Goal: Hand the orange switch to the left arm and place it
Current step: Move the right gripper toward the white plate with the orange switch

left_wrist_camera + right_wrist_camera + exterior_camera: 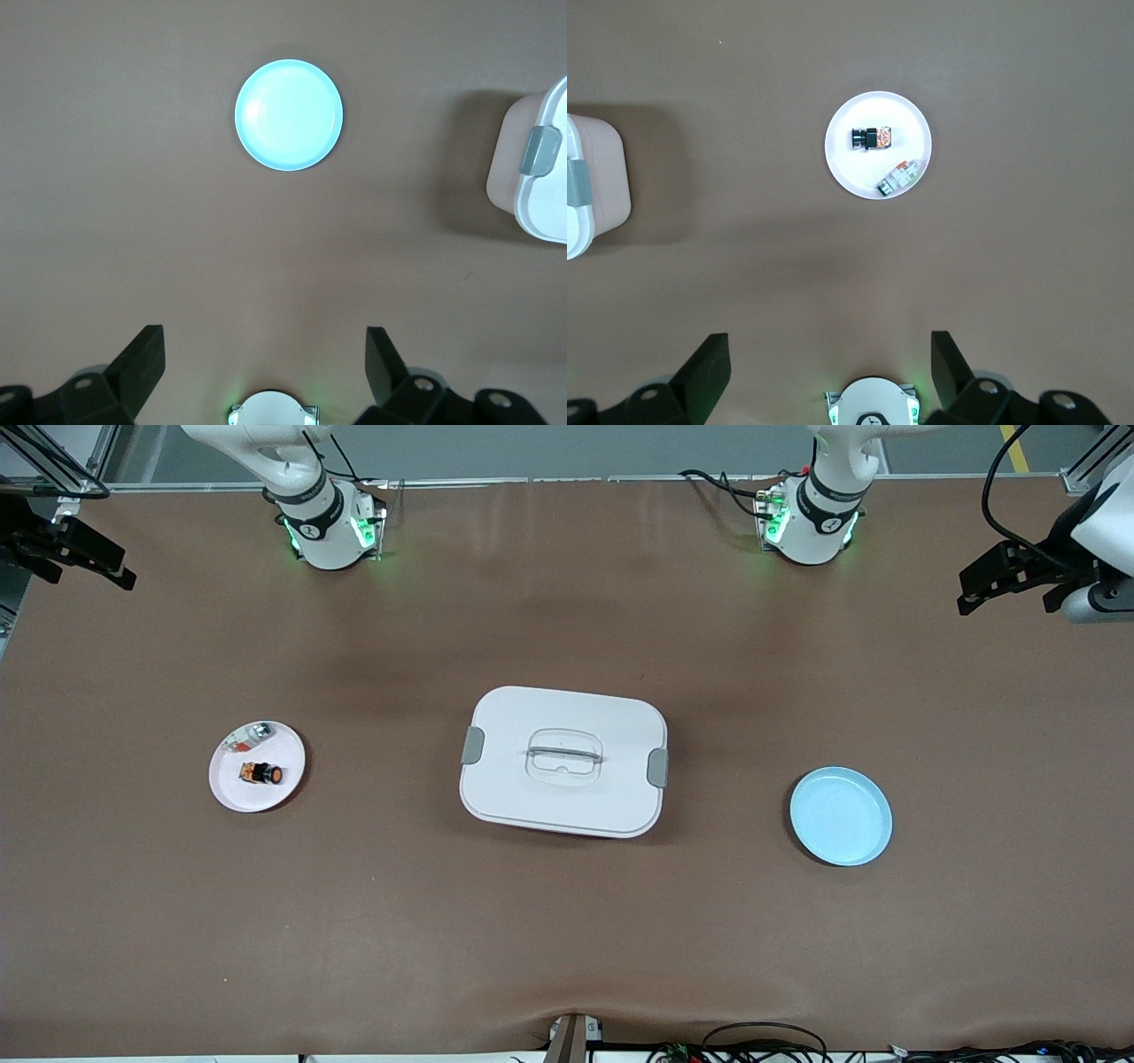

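orange switch [262, 774] on white plate [232, 793]; left hand [264, 367], right hand [829, 367] wide open, empty.

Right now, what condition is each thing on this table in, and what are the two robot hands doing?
orange switch: lying on its side on the pink plate, beside a small silvery-and-orange bit.
box: lid on.
blue plate: nothing on it.
left gripper: fingers open, high over the table.
right gripper: fingers open, high over the table.
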